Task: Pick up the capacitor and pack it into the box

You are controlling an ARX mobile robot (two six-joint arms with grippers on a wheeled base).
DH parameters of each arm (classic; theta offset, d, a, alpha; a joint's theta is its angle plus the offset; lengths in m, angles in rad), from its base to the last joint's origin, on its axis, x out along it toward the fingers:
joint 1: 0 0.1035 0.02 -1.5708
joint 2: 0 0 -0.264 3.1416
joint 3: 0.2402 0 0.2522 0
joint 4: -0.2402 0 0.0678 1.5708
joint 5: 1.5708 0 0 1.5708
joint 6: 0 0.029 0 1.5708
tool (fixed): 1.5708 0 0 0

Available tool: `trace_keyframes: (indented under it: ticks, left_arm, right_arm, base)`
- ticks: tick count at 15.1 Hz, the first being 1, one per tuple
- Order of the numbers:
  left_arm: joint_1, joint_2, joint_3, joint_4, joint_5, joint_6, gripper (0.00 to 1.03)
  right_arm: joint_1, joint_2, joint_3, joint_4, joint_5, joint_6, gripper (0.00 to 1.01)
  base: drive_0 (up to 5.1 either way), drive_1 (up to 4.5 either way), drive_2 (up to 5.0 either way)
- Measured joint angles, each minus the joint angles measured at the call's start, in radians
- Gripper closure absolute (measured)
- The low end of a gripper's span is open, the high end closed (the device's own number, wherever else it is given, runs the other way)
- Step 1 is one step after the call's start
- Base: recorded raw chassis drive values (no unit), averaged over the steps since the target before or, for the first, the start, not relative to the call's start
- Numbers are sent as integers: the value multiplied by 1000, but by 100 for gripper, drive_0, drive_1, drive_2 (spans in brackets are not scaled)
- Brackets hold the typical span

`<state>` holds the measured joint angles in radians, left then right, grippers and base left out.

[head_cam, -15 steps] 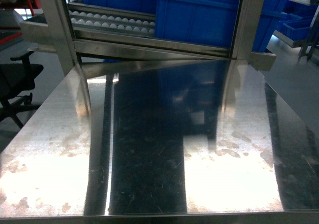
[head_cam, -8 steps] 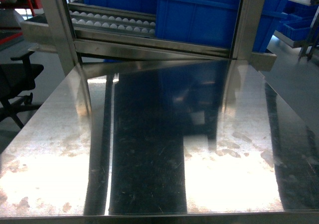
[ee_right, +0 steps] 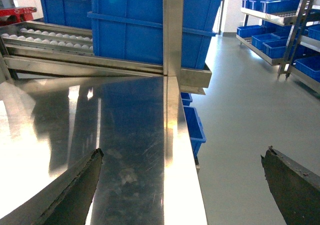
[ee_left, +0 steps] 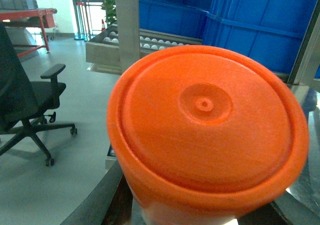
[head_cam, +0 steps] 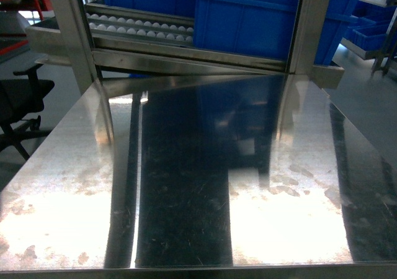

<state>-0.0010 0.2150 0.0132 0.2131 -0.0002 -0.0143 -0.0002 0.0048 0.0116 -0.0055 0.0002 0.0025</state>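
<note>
Most of the left wrist view is taken up by the capacitor (ee_left: 205, 120), a wide orange round-topped cylinder with a paler lower body. My left gripper (ee_left: 200, 202) is shut on it, with a dark finger showing low on each side. In the right wrist view my right gripper (ee_right: 182, 185) stands open, nothing between its dark fingers (ee_right: 75, 190); it hangs over the right edge of the steel table (ee_right: 130, 120). The box is out of view. Neither gripper appears in the head view, where the table (head_cam: 74, 167) is bare.
Blue crates (head_cam: 248, 18) sit on a roller rack (head_cam: 136, 28) behind the table's far edge. A black office chair (ee_left: 25, 100) stands on the floor to the left. To the right are shelves of blue bins (ee_right: 280, 15) and a small blue bin (ee_right: 192, 122) below the table edge.
</note>
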Motion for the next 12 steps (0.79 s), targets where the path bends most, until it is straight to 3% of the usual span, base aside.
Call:
trace_keyframes:
  ticks: [6,7,8,12]
  left_arm:
    - [0,-35,0,-34,0,0,59]
    - [0,-62,0,-72,0,0,59]
    - [0,-141,1,-195,2,0,59]
    - [1,-204,1,-220,0,0,59]
  right_arm:
    - [0,0,0,0,0,0,3]
    - [0,0,0,0,0,0,3]
    - [0,0,0,0,0,0,3]
    - [0,0,0,0,0,0,3]
  base:
    - [0,0,0]
    - [0,0,0]
    - [0,0,0]
    - [0,0,0]
